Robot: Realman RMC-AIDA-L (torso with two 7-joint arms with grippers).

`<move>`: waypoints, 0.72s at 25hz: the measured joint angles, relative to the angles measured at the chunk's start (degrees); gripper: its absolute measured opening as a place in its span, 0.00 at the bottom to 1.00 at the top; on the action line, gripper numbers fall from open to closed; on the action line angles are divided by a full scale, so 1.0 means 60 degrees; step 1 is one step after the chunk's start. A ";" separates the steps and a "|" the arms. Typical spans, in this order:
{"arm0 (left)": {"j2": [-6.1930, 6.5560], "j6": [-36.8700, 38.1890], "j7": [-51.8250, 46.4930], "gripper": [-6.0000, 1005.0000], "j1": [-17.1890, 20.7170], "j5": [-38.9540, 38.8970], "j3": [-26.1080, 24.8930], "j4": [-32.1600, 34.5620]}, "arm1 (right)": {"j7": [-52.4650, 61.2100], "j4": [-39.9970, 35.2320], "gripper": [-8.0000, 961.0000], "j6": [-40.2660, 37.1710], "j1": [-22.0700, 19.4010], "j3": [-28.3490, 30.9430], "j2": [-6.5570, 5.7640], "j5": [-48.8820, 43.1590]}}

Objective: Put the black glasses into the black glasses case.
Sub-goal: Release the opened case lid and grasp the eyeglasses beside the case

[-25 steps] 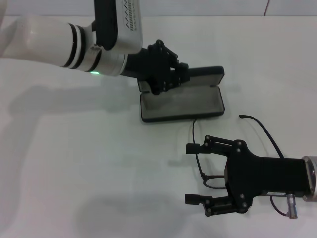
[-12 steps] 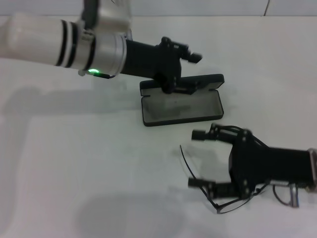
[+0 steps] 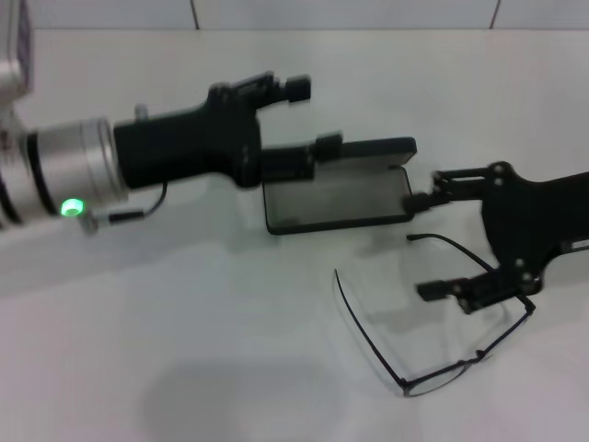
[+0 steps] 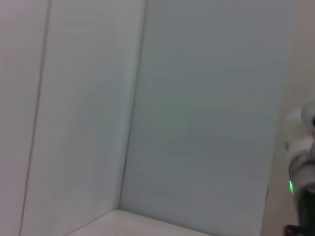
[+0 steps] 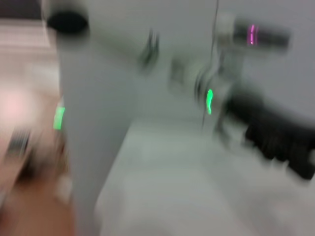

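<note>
The glasses (image 3: 433, 354) are seen lying nearest on the white table (image 3: 184, 350), unfolded, with the front frame toward the near right and one long temple curving away to the left. A second temple is seen running up toward the case, passing beneath the right pincer.

The right pincer (image 3: 428, 244) is positioned over the far part of the glasses, just beside the right end of the case. Its fingers (image 3: 451, 288) are spread wide and nothing is held between them; no contact with the glasses can be confirmed.

The case (image 3: 336, 198) is found open on the table beyond the glasses, grey lining exposed, with the lid raised along the far edge. Nothing is seen inside it.

The left pincer (image 3: 313, 120) is held above the left part of the case, over the lid. Its fingers are parted, one high and one low near the lid edge, and nothing is seen gripped; whether the lower finger touches the lid cannot be told.
</note>
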 joint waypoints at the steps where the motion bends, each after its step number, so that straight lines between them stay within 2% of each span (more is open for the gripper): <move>1: 0.0000 0.0058 0.0156 0.84 0.0128 -0.0124 0.0014 -0.0235 | 0.0817 -0.0870 0.88 -0.0148 0.0002 0.0475 0.0121 -0.1215; 3: 0.0013 0.0127 0.0387 0.89 0.0124 -0.0226 0.0024 -0.0737 | 0.2289 -0.2556 0.88 -0.0998 0.0046 0.1570 0.0610 -0.3872; 5: 0.0035 0.0137 0.0435 0.89 0.0035 -0.0264 -0.0012 -0.1105 | 0.3103 -0.4106 0.88 -0.2752 0.0188 0.2695 0.1526 -0.6416; 7: 0.0032 0.0143 0.0485 0.89 0.0043 -0.0310 -0.0048 -0.1245 | 0.3338 -0.4943 0.88 -0.3854 0.0336 0.3075 0.2117 -0.7880; 8: 0.0020 0.0146 0.0523 0.89 0.0074 -0.0319 -0.0055 -0.1258 | 0.3472 -0.5298 0.88 -0.4270 0.0405 0.3072 0.2283 -0.8520; 11: 0.0002 0.0174 0.0589 0.89 0.0170 -0.0335 -0.0089 -0.1282 | 0.3929 -0.5741 0.88 -0.4396 0.0516 0.2069 0.2266 -0.9297; 18: 0.0054 0.0151 0.0896 0.88 0.0034 -0.0392 -0.0129 -0.1856 | 0.4013 -0.5467 0.88 -0.3814 0.0806 0.0579 0.2302 -0.9787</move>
